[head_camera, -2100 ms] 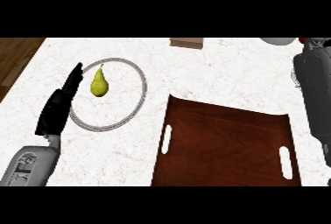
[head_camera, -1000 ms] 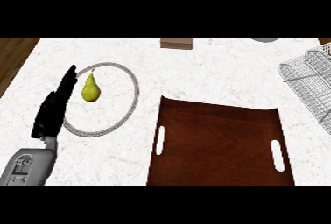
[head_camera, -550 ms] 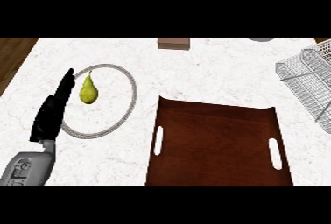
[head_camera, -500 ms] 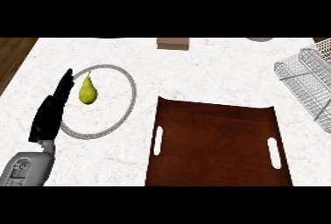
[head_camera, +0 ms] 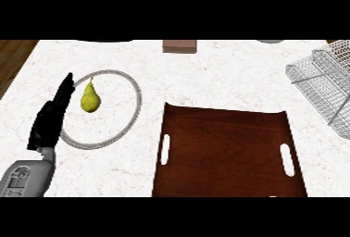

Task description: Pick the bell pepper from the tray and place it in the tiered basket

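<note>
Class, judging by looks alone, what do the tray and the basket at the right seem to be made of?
Tray: probably dark polished wood, given its reddish-brown grain and faint sheen. Tiered basket: likely thin metal wire, given its see-through pale grey mesh.

White marbled counter [head_camera: 226,74] (faintly veined), wooden floor [head_camera: 15,55] at the upper left
</note>
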Controlling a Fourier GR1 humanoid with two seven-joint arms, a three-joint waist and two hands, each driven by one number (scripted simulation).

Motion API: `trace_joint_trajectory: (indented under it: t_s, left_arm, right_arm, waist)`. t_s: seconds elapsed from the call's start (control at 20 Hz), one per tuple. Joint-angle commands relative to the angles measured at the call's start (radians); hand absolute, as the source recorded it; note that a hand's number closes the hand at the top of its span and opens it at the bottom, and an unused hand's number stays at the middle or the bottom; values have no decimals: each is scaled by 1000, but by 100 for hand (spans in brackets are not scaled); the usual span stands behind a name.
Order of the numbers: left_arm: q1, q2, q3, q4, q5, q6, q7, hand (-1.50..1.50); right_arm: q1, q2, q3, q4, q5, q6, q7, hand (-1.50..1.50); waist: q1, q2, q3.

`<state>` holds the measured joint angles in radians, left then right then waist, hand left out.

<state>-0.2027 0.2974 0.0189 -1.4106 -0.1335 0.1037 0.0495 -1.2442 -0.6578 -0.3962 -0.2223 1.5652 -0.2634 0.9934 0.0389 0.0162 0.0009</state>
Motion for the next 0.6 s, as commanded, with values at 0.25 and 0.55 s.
trace_joint_trajectory:
  t_s: [0.25,0.55]
  left_arm:
    - [54,-3,3,-11,-12,0,-47,0]
    - [22,4,11,-89,-10,-8,62,0]
  right_arm:
    - [108,2,-183,-32,-195,-159,0,-150]
    - [140,68,-172,-100,-210,-272,-30,-150]
  waist:
    - [-13,-4,1]
    - [-15,-9,0]
